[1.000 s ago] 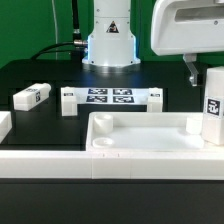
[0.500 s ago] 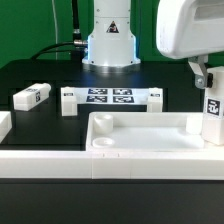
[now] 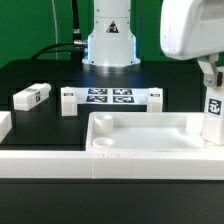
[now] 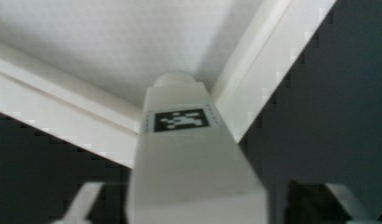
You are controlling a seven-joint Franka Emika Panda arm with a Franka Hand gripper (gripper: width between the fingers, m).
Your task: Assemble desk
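The white desk top [image 3: 150,135], a rimmed tray, lies at the front of the black table. One white tagged leg [image 3: 212,115] stands upright at the tray's corner on the exterior view's right. My gripper [image 3: 211,76] is closing around that leg's top. In the wrist view the leg [image 4: 184,130] rises between my fingers [image 4: 81,205] with dark gaps on both sides, so the gripper [image 4: 200,208] is open and holds nothing. The tray's inner corner [image 4: 117,50] shows beyond the leg. A second leg [image 3: 32,96] lies flat at the back on the exterior view's left.
The marker board [image 3: 110,97] lies in the middle of the table with a short white block at each end [image 3: 68,99] [image 3: 155,96]. A long low white rail [image 3: 60,165] runs along the front. The robot base [image 3: 108,45] stands behind. Another white part [image 3: 4,125] shows at the left edge.
My gripper has turned at the upright leg's top and is closing. The leg and the tray have not moved.
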